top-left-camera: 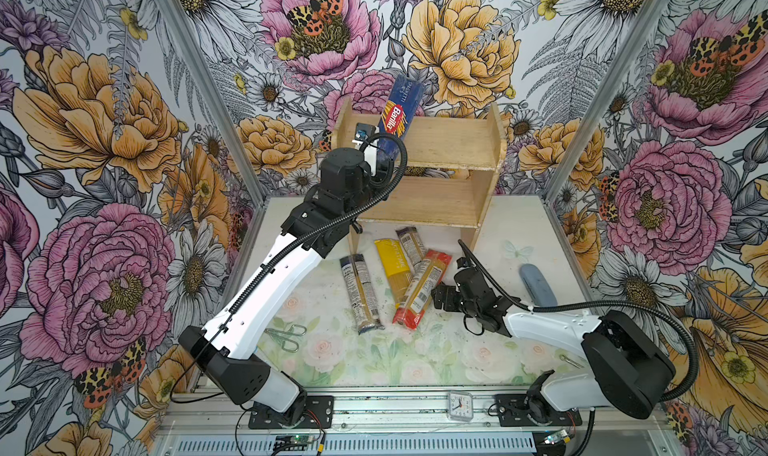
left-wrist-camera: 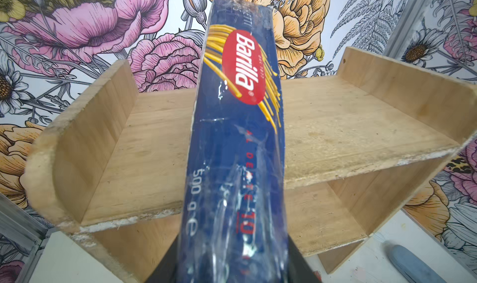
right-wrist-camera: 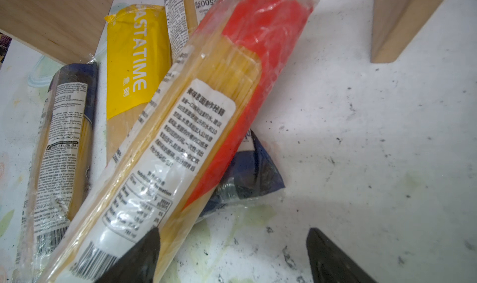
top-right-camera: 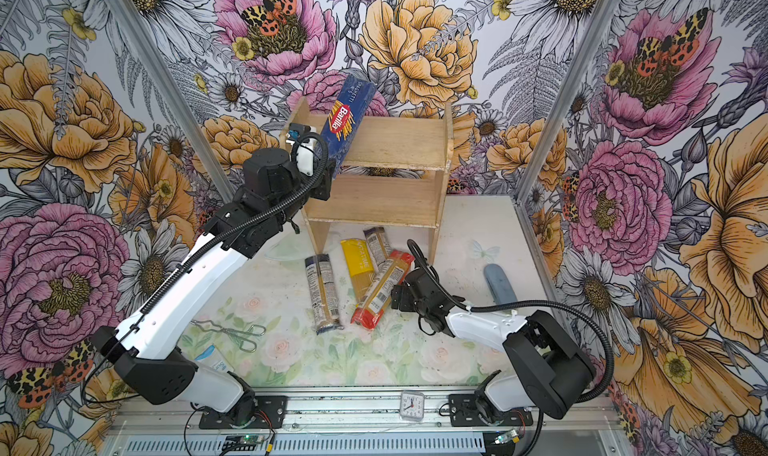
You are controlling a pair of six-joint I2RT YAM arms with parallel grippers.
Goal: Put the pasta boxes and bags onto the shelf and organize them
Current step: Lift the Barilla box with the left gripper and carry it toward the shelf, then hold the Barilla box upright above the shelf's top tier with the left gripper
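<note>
L claw (top-left-camera: 384,163) is clamped tight on the lower end of the Barilla box (top-left-camera: 397,113). The box sticks up & away from the claw, tilted, crossing the front edge of the shelf (top-left-camera: 449,142) top tier, w/ its far end above the tier's back. Can't tell if the box rests on the board.

R claw (right-wrist-camera: 232,253) is low over the counter (right-wrist-camera: 361,114), jaws wide apart, nothing btwn them. One finger (right-wrist-camera: 139,256) overlaps the barcode end of the red-ended bag (right-wrist-camera: 258,36); contact unclear. That bag runs away from R claw toward the shelf legs, lying across the yellow-ended bag (right-wrist-camera: 136,49) & a dark-ended grey-labelled bag (right-wrist-camera: 191,8). The 2nd grey-labelled bag (right-wrist-camera: 64,129) lies flat beside the pile, on the side far from R claw.
</note>
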